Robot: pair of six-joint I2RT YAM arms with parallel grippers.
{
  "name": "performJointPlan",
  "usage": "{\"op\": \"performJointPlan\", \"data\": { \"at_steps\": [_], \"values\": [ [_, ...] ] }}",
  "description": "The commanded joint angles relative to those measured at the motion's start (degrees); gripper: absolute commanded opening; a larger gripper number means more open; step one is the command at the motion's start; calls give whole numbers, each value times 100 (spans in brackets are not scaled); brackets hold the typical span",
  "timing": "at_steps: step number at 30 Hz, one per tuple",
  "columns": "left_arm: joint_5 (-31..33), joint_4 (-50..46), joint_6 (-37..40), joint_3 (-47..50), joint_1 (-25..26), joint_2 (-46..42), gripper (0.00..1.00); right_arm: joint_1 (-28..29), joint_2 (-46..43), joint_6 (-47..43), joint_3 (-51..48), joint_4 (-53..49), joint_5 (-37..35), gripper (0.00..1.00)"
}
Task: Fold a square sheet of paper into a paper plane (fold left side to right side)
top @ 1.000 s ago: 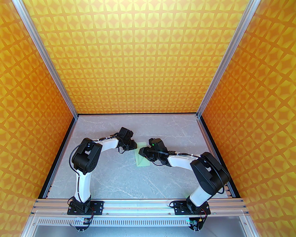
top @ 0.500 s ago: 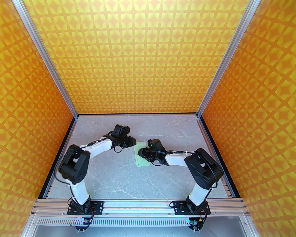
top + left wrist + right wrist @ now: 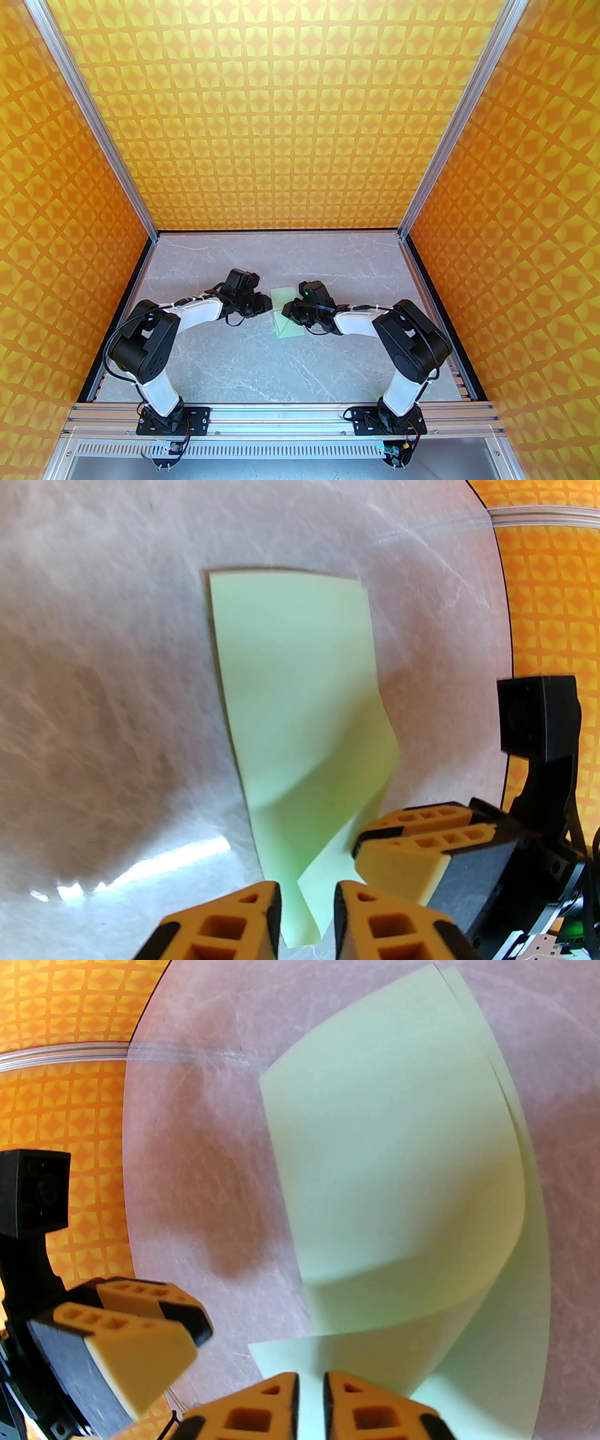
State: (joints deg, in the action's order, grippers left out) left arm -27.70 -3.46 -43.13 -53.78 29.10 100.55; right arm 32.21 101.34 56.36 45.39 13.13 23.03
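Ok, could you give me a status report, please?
Right gripper shut on the sheet of paper, edge lifted. Left gripper slightly open beside it. Top layer curled up. Nothing blocking.

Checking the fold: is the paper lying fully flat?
No, the sheet of paper curls upward at its near end.

We see a grey marbled table enclosed by orange patterned walls at left, right and far. Aluminium posts rise from its far corners.

Robotics lab cell: aluminium-profile frame, orange patterned panels, marbled tabletop, 2 arms bolted to rail
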Motion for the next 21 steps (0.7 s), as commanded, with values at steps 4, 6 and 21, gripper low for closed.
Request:
{"op": "performJointPlan", "data": {
  "at_steps": [4, 6, 21],
  "values": [
    [-143, 457, -255, 133, 162, 95, 25, -18, 49, -29, 103, -28, 2, 8],
    [-136, 497, -298, 182, 186, 92, 25, -15, 35, -43, 110, -55, -8, 8],
    [353, 971, -764, 648, 363, -12, 29, -17, 28, -18, 109, -7, -9, 9]
  ]
}}
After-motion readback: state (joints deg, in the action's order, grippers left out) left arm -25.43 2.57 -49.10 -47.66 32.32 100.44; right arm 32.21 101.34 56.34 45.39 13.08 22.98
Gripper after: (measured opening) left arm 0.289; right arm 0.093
